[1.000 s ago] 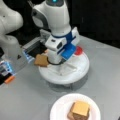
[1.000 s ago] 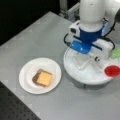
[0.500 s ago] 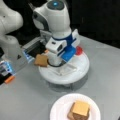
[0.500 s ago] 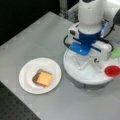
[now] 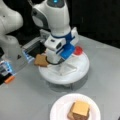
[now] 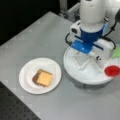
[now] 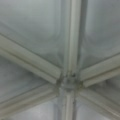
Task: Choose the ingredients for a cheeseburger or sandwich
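Note:
On the small white plate lies a stack in both front views: tan toast below, a dark brown patty, and a yellow cheese square on top. A second tan toast square rests at the left rim of the round white divided tray. My gripper hangs low over the tray's middle, just right of that toast, with its fingertips hidden by the hand. The wrist view shows only the tray's dividers meeting close below.
A red disc sits on the tray's rim and a green leafy piece lies near it. My own grey robot base with cabling stands at a front view's left. Grey tabletop surrounds plate and tray.

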Controlling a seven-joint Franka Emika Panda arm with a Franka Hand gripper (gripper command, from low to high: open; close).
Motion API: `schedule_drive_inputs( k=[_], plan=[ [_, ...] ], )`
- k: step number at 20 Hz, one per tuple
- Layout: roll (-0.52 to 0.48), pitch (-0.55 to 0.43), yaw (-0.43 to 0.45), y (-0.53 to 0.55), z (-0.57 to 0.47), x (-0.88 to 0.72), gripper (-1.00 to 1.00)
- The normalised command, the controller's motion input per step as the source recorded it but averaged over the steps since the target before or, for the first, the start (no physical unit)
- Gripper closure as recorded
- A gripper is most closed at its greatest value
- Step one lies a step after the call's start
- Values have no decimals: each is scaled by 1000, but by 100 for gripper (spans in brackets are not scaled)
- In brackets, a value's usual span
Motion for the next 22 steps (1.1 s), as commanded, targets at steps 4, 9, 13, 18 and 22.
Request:
schedule_drive_inputs(
  k=[4,9,13,18,22],
  plan=[
    [-39,-73,-45,96,-249,-166,-100],
    [-67,-82,-35,104,-151,-170,-100],
    [-74,-97,-26,111,-71,-228,-100],
    [-77,-97,-26,116,-76,-338,-100],
    [-77,-116,-21,124,-105,-402,-100]
  ],
)
